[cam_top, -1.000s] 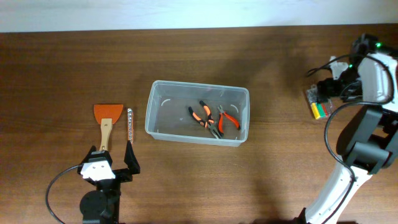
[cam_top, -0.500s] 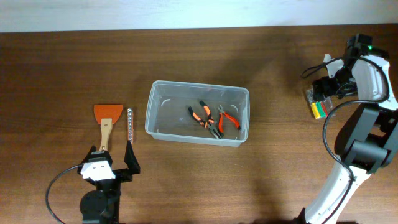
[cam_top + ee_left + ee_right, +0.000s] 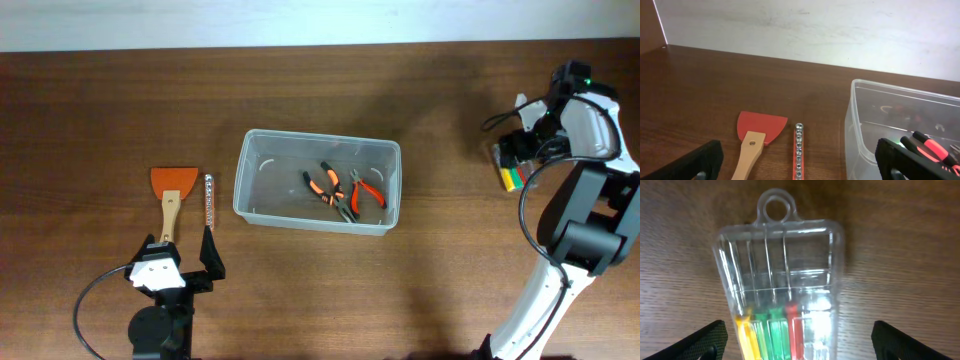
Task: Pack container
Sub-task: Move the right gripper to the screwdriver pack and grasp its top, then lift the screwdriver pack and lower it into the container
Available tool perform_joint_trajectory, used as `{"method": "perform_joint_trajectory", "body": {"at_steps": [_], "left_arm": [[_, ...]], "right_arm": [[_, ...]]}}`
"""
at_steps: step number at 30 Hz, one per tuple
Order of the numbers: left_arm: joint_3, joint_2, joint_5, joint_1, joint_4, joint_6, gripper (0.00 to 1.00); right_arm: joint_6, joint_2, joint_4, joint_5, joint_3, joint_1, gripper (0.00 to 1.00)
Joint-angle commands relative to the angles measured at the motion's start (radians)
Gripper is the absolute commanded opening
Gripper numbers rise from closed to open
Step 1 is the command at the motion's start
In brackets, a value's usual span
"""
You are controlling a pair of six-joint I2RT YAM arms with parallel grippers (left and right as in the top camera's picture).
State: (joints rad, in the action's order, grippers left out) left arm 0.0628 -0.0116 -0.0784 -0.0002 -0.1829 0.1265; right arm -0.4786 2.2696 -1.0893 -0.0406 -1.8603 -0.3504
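Note:
A clear plastic container (image 3: 250, 195) sits mid-table with two orange-handled pliers (image 3: 343, 190) inside; its near wall shows in the left wrist view (image 3: 860, 135). An orange scraper with a wooden handle (image 3: 170, 195) and a red socket rail (image 3: 209, 200) lie left of it, both in the left wrist view: scraper (image 3: 757, 135), rail (image 3: 798, 150). My left gripper (image 3: 800, 165) is open just before them. A clear case of coloured screwdrivers (image 3: 782, 280) lies at far right, also in the overhead view (image 3: 512, 176). My right gripper (image 3: 800, 342) is open, straddling the case from above.
The table's far edge meets a white wall (image 3: 815, 30). The right arm's base and cables (image 3: 580, 230) stand at the right edge. Bare wood lies between the container and the screwdriver case.
The right arm has swung a little down and left, settling over the screwdriver case. The left arm and all objects are unchanged.

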Motion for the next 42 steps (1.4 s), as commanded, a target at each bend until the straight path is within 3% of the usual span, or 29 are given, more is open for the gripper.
{"method": "perform_joint_trajectory", "body": {"at_steps": [1,20,27,37,42], "left_arm": [[-0.008,0.006,0.011,0.005,0.001,-0.016,0.99],[-0.008,0.006,0.011,0.005,0.001,-0.016,0.99],[-0.008,0.006,0.011,0.005,0.001,-0.016,0.99],[-0.008,0.006,0.011,0.005,0.001,-0.016,0.99],[-0.008,0.006,0.011,0.005,0.001,-0.016,0.99]], "right_arm": [[-0.016,0.028,0.011,0.015,0.023,0.005,0.93],[-0.01,0.028,0.107,0.078,0.177,0.004,0.95],[-0.01,0.028,0.106,0.078,0.177,0.004,0.88],[0.016,0.027,0.087,0.074,0.145,0.004,0.65],[0.024,0.027,0.037,0.074,0.063,0.004,0.63]]}}
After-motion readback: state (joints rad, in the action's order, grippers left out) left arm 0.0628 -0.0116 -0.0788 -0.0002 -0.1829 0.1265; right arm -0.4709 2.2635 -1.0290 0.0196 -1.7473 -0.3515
